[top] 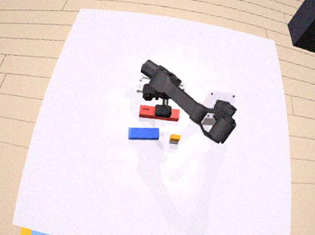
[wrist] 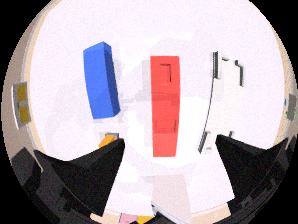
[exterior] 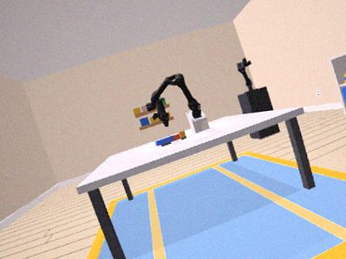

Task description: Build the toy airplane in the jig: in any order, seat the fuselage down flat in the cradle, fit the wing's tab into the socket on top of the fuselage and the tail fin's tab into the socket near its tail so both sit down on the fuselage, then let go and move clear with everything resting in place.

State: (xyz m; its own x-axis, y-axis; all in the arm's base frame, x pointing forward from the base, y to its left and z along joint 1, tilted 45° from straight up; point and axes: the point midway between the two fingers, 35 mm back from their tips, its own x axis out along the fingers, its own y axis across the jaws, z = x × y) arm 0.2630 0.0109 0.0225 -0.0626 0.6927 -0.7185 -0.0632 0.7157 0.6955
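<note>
The red fuselage (top: 146, 114) (exterior: 177, 137) (wrist: 165, 107) lies on the table beside the jig, its two sockets facing up. The blue wing (top: 143, 134) (exterior: 164, 141) (wrist: 101, 82) lies on the fuselage's other side. The small orange tail fin (top: 175, 137) (exterior: 182, 134) (wrist: 107, 140) lies near the wing's end, with a grey part at its edge. The white jig (wrist: 225, 105) is empty, with dark-sided raised brackets; the arm hides much of it in the top view. My gripper (exterior: 165, 122) (wrist: 171, 140) is open and empty, pointing down above the table over the fuselage area.
The arm's pale base (exterior: 199, 124) stands on the white table (top: 90, 169) (exterior: 232, 123), to the right of the parts in the top view. Beyond the table stands a black pedestal (top: 312, 27) (exterior: 258, 113).
</note>
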